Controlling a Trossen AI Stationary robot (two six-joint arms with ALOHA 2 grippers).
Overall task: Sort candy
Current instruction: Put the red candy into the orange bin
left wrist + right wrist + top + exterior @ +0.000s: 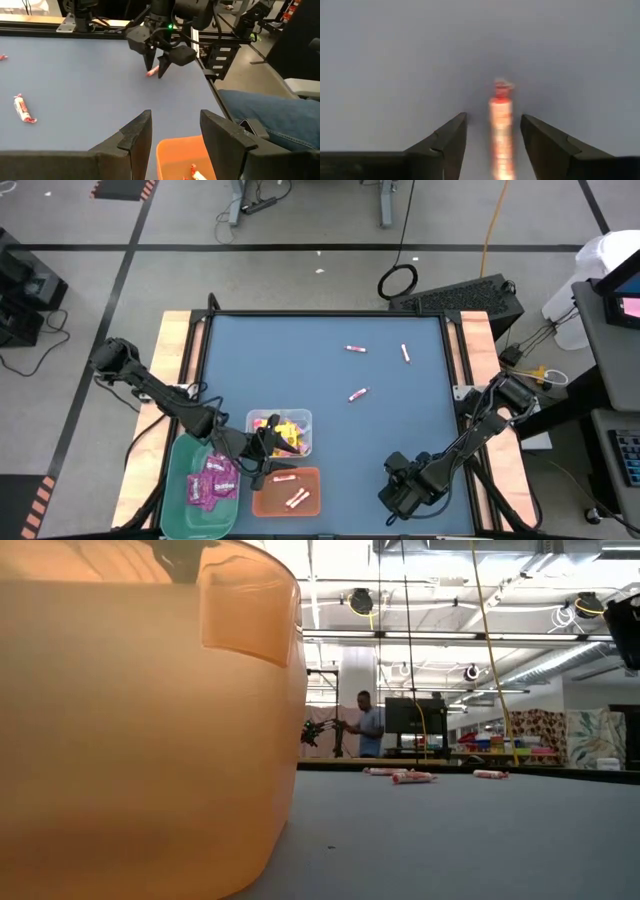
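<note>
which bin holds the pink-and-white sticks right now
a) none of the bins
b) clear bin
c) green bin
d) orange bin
d: in the high view three pink-and-white sticks lie inside the orange bin, while the green bin holds magenta packets and the clear bin mostly yellow packets.
</note>
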